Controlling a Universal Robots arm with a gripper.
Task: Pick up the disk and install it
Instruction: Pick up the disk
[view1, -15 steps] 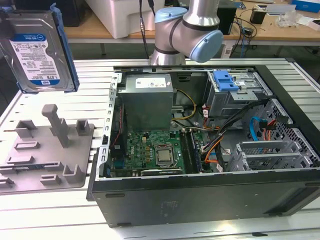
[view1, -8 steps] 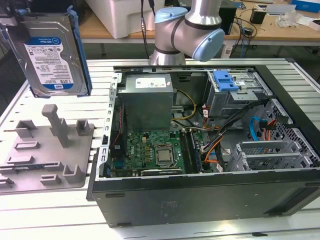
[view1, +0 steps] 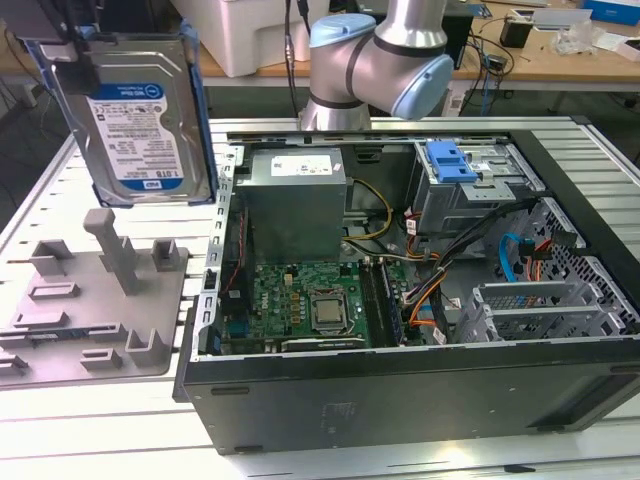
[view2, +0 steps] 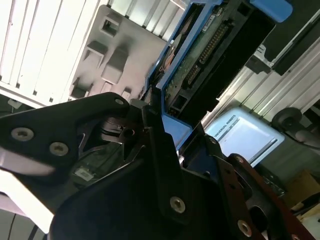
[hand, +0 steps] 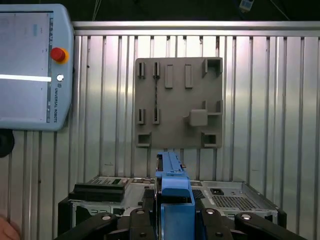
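Note:
The disk (view1: 140, 110), a silver hard drive with a white-and-blue label in a blue carrier frame, hangs upright in the air at the exterior view's upper left, above the grey fixture plate (view1: 100, 310). My gripper (hand: 173, 207) is shut on the blue carrier edge of the disk (hand: 172, 175), with black fingers (hand: 145, 210) on either side. In the second wrist view the disk (view2: 200, 55) shows its circuit-board side, and the gripper (view2: 182, 147) clamps its top edge. The disk is well clear of the open computer case (view1: 400, 400).
The case lies open on the slatted table, with a drive cage and blue latch (view1: 450, 160) at the back right, a grey power-supply box (view1: 295, 200) and the motherboard (view1: 310, 305). The arm's base joints (view1: 380, 60) stand behind it. A teach pendant (hand: 30, 70) lies beside the fixture plate (hand: 180, 100).

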